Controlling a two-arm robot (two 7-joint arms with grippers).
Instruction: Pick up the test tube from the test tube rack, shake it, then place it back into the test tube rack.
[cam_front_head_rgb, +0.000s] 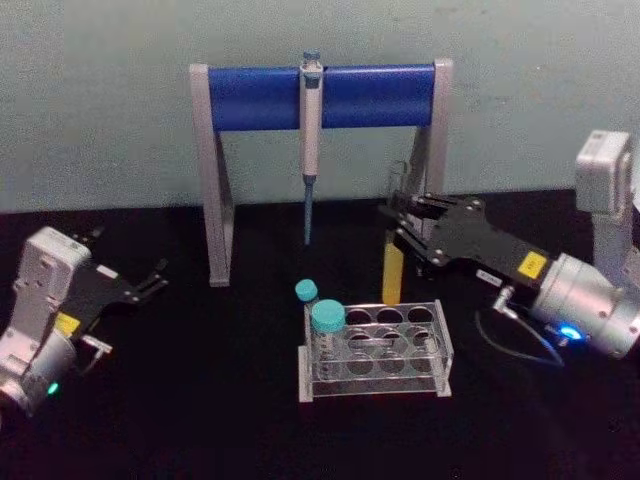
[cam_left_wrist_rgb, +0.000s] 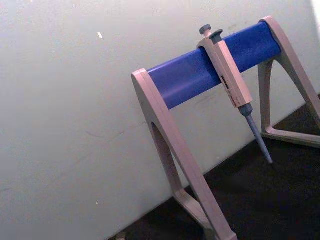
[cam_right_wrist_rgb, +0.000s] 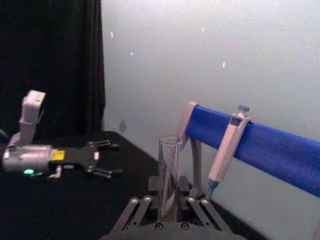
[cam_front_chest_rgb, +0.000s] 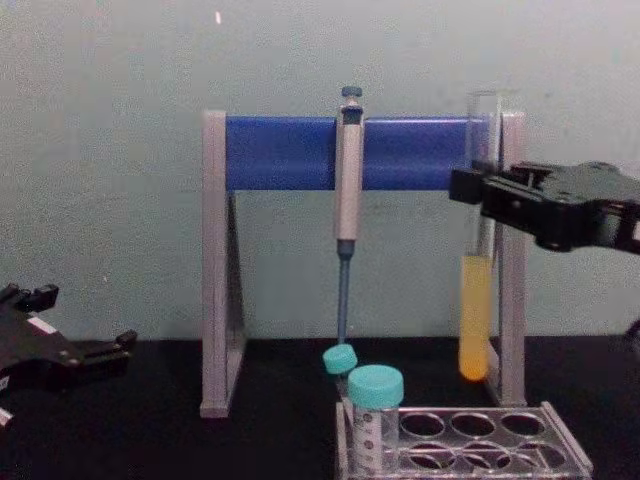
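My right gripper (cam_front_head_rgb: 396, 224) is shut on the upper part of the test tube (cam_front_head_rgb: 392, 276), a long clear glass tube with yellow-orange liquid in its lower part. The tube (cam_front_chest_rgb: 475, 322) hangs upright, its round bottom a little above the back row of the test tube rack (cam_front_chest_rgb: 563, 441). In the right wrist view the tube's open mouth (cam_right_wrist_rgb: 169, 141) rises between the fingers. The clear rack (cam_front_head_rgb: 443, 352) sits on the black table, in front of the stand. Off to the far left, my left gripper (cam_front_head_rgb: 152, 282) lies low over the table, open and holding nothing.
A grey-and-blue pipette stand (cam_front_head_rgb: 320, 97) rises behind the rack, with a grey pipette (cam_front_head_rgb: 310, 140) hanging from its bar. Two teal-capped tubes (cam_front_head_rgb: 327, 318) stand in the rack's left holes. A pale wall closes the back.
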